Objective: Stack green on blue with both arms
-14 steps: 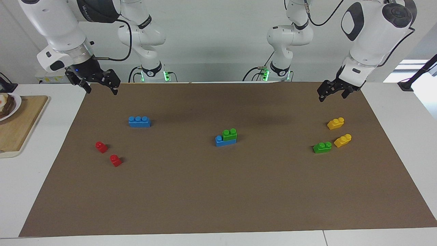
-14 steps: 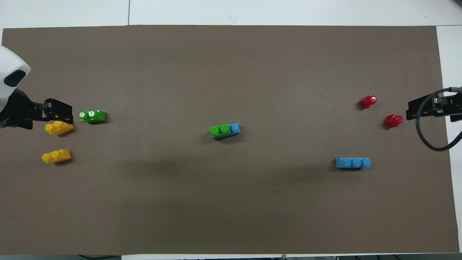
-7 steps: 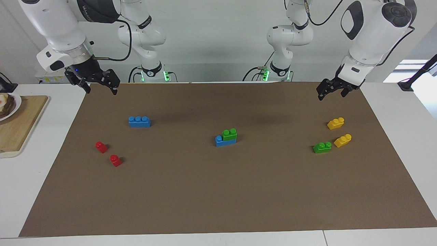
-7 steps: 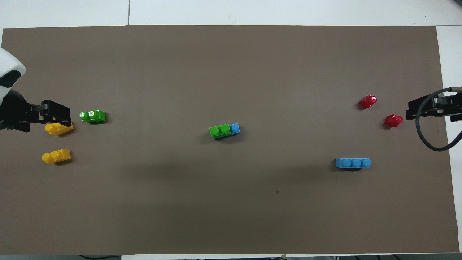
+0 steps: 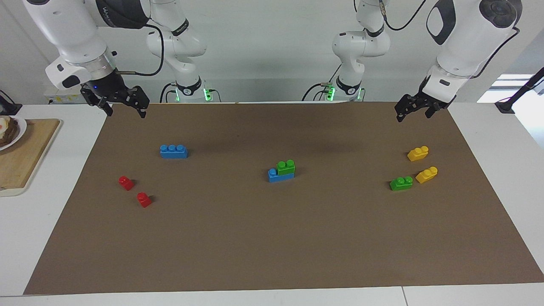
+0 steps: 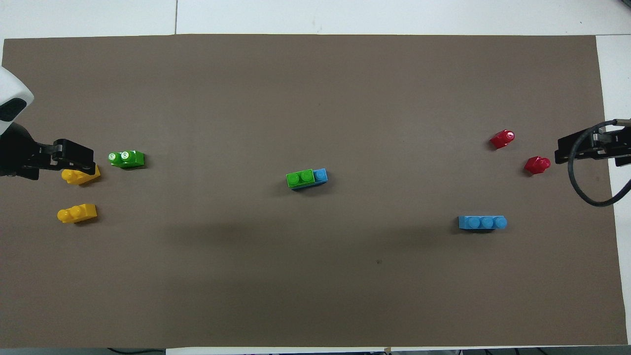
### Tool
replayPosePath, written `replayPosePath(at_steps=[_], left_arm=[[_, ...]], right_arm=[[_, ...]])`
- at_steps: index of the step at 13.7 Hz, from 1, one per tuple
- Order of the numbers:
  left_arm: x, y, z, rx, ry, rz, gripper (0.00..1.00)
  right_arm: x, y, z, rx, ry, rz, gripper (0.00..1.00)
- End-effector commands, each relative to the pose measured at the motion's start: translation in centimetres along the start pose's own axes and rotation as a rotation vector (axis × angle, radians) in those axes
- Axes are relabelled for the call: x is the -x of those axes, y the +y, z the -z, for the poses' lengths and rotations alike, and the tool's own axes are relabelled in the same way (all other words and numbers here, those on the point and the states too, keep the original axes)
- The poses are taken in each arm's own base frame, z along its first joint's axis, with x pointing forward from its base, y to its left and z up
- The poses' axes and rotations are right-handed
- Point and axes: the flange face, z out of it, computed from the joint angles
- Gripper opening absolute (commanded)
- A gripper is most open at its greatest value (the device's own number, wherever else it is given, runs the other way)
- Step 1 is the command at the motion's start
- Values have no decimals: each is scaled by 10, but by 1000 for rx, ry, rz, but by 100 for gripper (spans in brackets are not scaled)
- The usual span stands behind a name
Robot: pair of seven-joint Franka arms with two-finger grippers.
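A small green plastic brick sits on a long blue plastic brick in the middle of the brown mat. The left gripper and right gripper hang empty, jaws wide, over the mat's ends.

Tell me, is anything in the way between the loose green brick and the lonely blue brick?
Yes, something is. The loose green brick sits near the yellow bricks, the free blue brick near the right tool. The finished green-on-blue stack stands between them; lifting clears it.
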Motion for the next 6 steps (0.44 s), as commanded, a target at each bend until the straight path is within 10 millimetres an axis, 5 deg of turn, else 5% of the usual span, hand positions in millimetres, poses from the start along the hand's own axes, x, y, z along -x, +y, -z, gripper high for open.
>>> replayPosePath(at_steps=[1,6], left_arm=[[5,-1,-2,13,-2,-11,100],[9,-3,5,15,10,-6,100]], right_arm=[[3,11,5,20,12,8,99],[3,9,4,17,10,11,99]])
